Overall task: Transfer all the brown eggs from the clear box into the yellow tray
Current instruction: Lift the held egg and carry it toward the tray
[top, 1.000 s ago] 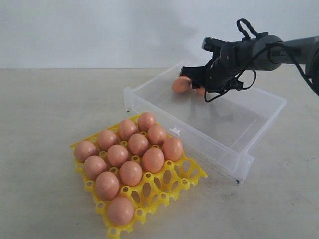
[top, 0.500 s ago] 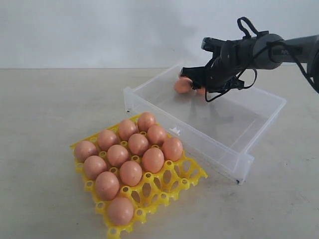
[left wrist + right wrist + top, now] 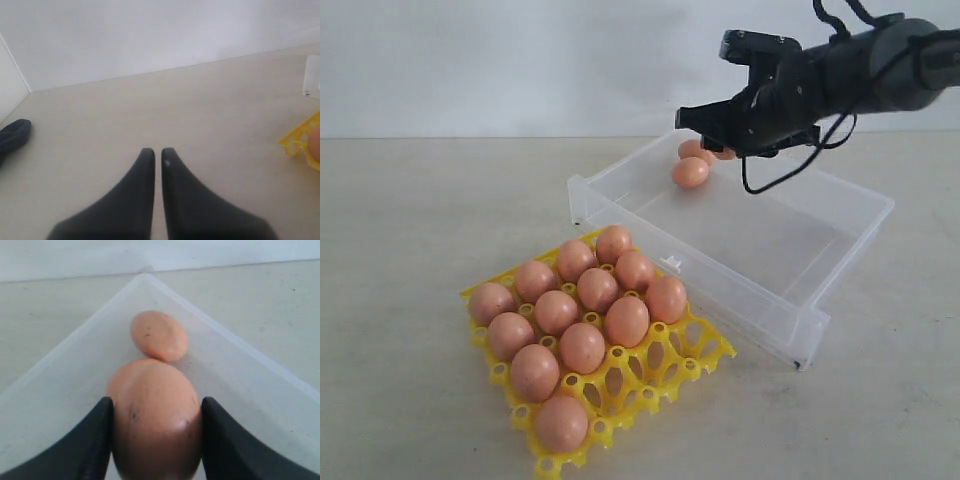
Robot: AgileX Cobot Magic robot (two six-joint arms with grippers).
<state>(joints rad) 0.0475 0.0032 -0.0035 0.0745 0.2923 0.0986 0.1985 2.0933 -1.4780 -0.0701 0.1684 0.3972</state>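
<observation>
Because the clear box [image 3: 840, 215] has low walls and the yellow tray [image 3: 705, 350] beside it has free cups only along one edge, the carry looks risky. The right gripper [image 3: 156, 405] clamps one brown egg [image 3: 155, 435] above the box's far corner, and the smooth shell could slip out, or crack under pressure. Two more brown eggs [image 3: 690, 172] lie in that corner. The left gripper [image 3: 154, 151] rests closed and empty.
</observation>
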